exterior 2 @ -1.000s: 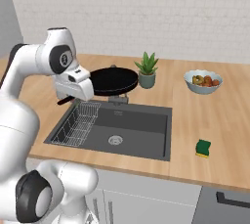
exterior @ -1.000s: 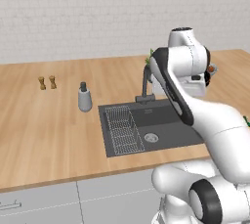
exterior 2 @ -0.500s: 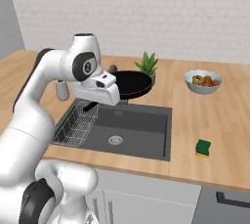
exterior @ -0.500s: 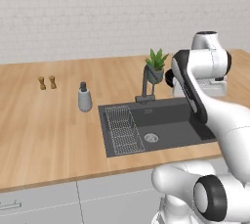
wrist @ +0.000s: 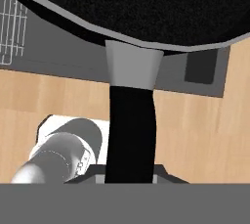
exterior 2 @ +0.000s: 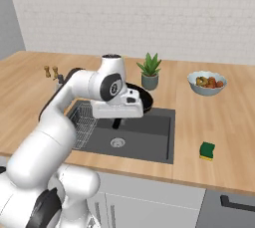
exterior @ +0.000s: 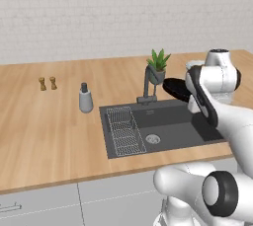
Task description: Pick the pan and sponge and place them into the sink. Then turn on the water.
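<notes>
The hand (wrist: 131,171) pinches the long handle of the frying pan (exterior 2: 139,98), which hangs out in front of it over the sink (exterior 2: 149,137), so the heavy pan could tip, slip loose, or bump the faucet (exterior: 147,86) nearby.

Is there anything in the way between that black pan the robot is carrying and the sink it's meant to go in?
Nothing visible blocks it. The pan hangs at the back edge of the sink, held by its handle. The basin below holds just its wire rack at one side. The faucet and potted plant stand behind.
</notes>
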Motion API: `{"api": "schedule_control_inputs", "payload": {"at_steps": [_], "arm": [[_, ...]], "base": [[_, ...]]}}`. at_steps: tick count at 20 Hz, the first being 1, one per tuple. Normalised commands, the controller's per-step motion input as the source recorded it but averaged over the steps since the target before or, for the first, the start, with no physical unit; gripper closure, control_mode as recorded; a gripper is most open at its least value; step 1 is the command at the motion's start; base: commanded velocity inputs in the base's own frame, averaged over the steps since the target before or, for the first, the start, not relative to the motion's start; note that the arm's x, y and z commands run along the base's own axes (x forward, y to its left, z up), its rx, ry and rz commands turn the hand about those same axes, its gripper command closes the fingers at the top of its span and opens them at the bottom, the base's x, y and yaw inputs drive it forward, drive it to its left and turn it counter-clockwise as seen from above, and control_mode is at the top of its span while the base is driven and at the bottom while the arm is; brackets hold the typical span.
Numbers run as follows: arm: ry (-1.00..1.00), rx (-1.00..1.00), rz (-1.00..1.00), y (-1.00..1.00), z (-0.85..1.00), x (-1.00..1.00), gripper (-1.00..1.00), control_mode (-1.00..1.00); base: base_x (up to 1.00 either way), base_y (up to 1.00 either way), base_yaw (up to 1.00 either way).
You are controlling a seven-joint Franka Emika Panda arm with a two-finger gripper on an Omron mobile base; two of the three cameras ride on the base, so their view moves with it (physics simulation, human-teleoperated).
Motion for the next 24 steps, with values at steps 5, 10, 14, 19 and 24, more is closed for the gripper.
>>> {"api": "schedule_control_inputs", "payload": {"at_steps": [5,10,14,19,24], "arm": [[0.00,0.03,0.38,-0.68,-0.30,0.04,1.00,-1.00],[0.00,0.00,0.19,-0.30,-0.29,0.03,1.00,-1.00],[-0.01,-0.05,0.18,-0.09,-0.51,0.02,1.00,-1.00],[-0.04,-0.04,0.14,-0.01,-0.43,0.13,1.00,-1.00],[-0.04,-0.03,0.08,0.00,-0.33,0.18,1.00,-1.00]], "base": [[0.00,0.00,0.00],[0.00,0.00,0.00],[0.00,0.00,0.00],[0.00,0.00,0.00],[0.00,0.00,0.00]]}}
